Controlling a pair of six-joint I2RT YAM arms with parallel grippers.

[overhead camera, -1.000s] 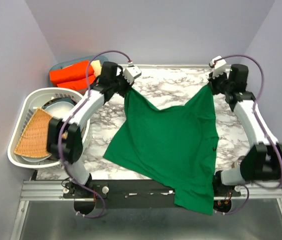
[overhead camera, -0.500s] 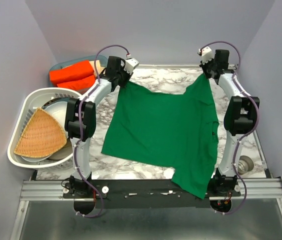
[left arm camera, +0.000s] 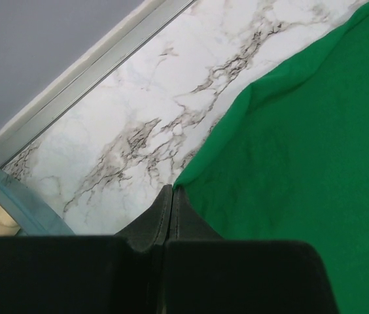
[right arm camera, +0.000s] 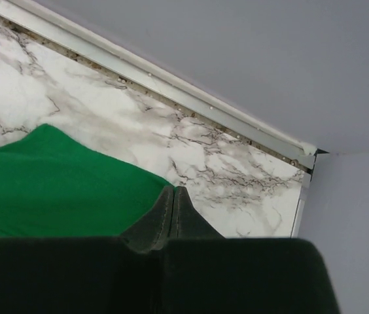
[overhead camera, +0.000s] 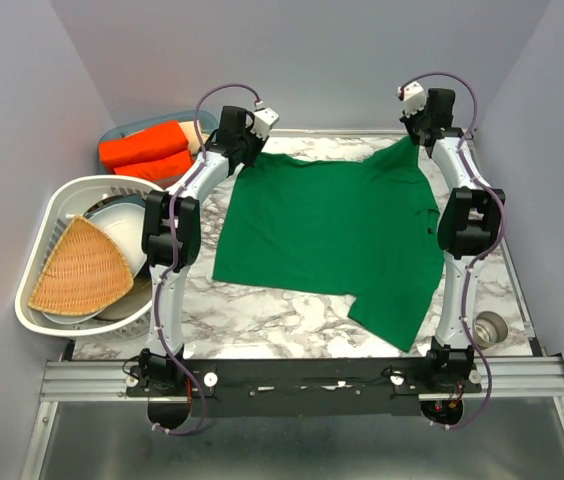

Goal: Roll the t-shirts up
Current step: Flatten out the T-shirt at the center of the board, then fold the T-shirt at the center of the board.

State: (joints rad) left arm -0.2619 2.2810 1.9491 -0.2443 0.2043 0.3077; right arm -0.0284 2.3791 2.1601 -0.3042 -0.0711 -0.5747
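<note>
While left gripper (left arm camera: 171, 191) and right gripper (right arm camera: 173, 191) pinch t-shirt (overhead camera: 332, 230) | basket (overhead camera: 34, 262) far left

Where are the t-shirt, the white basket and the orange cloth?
t-shirt (overhead camera: 332, 235): top view, middle of its spread body.
white basket (overhead camera: 46, 228): top view, its left rim.
orange cloth (overhead camera: 142, 147): top view, upper fold.
</note>
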